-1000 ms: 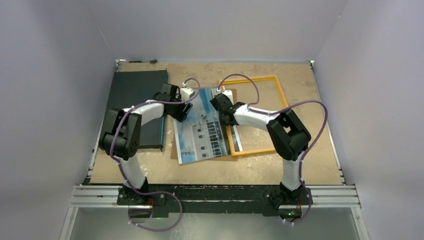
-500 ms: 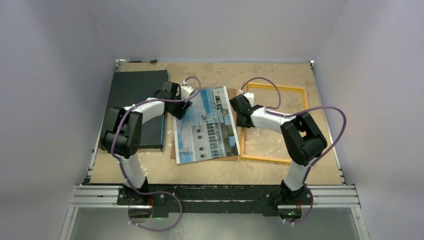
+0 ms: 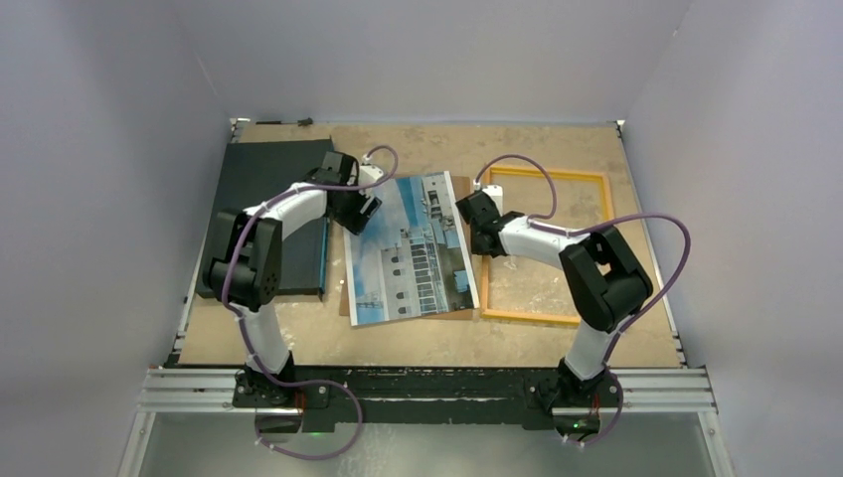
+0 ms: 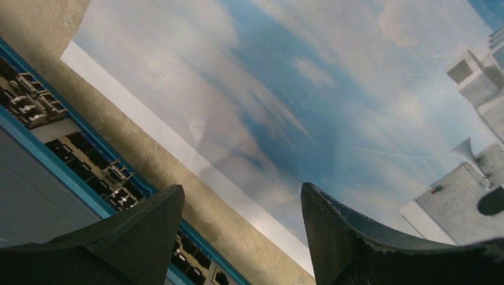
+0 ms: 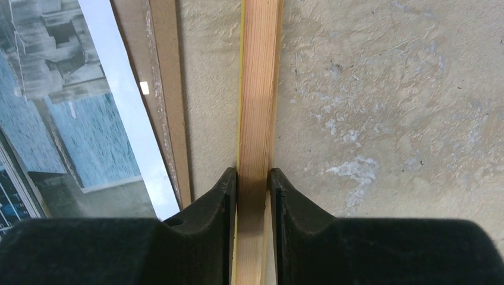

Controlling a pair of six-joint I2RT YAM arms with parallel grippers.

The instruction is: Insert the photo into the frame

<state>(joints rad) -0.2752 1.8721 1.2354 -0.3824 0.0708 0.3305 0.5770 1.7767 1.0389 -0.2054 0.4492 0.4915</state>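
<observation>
Since 1.0 s ago: frame (image 3: 547,172) has been carried rightward off the photo (image 3: 413,248); the two now lie side by side with no overlap. Over the last 0.5 s the frame barely shifted. Left hand (image 3: 356,211) has drifted slightly toward the far-left side.

Right arm: upper link rises from the base, elbow bent high, forearm reaching left and away from the base. Right hand (image 5: 254,178) is clamped on the frame's left rail; the wrist view shows both fingers (image 5: 223,196) pressed against the wood-toned strip, which runs straight ahead of the hand. Bare surface (image 5: 386,89) lies to the hand's right. To its left are the brown backing board (image 5: 166,71) edge and then the photo's white border.

Left arm: elbow folded near the left wall, forearm arching up and right. Left hand (image 4: 241,196) is spread wide and holds nothing. The photo's sky area fills the view ahead of it and between its fingers (image 4: 148,231). The photo's white edge runs diagonally under the gap. Contact with the print cannot be judged.

Dark slab (image 3: 263,174) lies to the left hand's left. Photo rests face up on the backing board, between the two hands.
</observation>
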